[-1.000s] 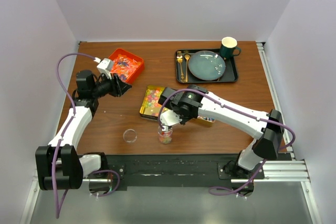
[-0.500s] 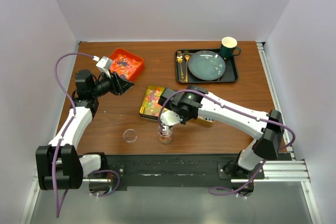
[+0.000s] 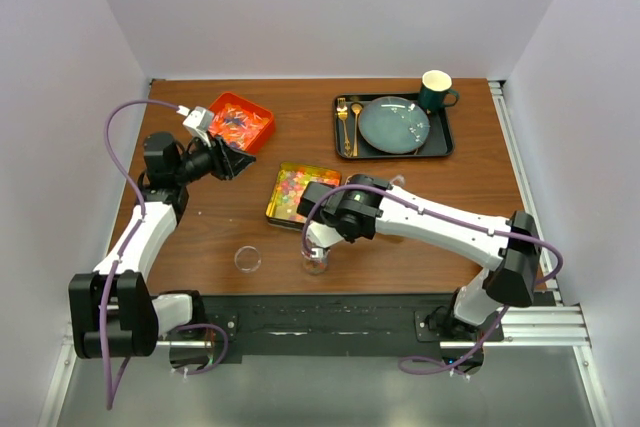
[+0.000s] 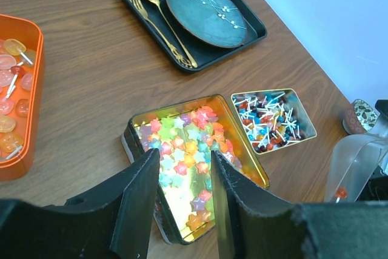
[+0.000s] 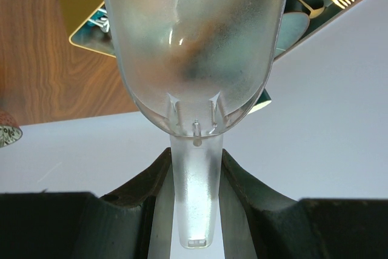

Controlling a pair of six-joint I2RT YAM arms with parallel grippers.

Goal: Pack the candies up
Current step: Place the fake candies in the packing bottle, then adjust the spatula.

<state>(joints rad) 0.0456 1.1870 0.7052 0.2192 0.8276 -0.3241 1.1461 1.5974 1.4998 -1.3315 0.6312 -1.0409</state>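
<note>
White walls close in a brown wooden table (image 3: 220, 227). In the upper right of the top view sits the black tray (image 3: 443, 137) with a plate. The orange tray (image 3: 266, 123) is at upper left. At the centre of the left wrist view lies the gold tin (image 4: 130, 142), full of star candies (image 4: 182, 150). To its right is a small tin (image 4: 310, 127) of stick sweets, which the arm hides from above. Low in the centre of the top view stands the jar (image 3: 315, 265).

The right hand (image 5: 195, 162) is clamped on the handle of a clear scoop (image 5: 194, 47) over that jar. The left hand (image 4: 185, 156) hovers left of the gold tin, fingers apart and empty.

The candies look light, hard and glossy and are likely to roll, so scooping should suit them better than pinching. The frosted scoop hides its load, and how full the jar is I cannot tell.
</note>
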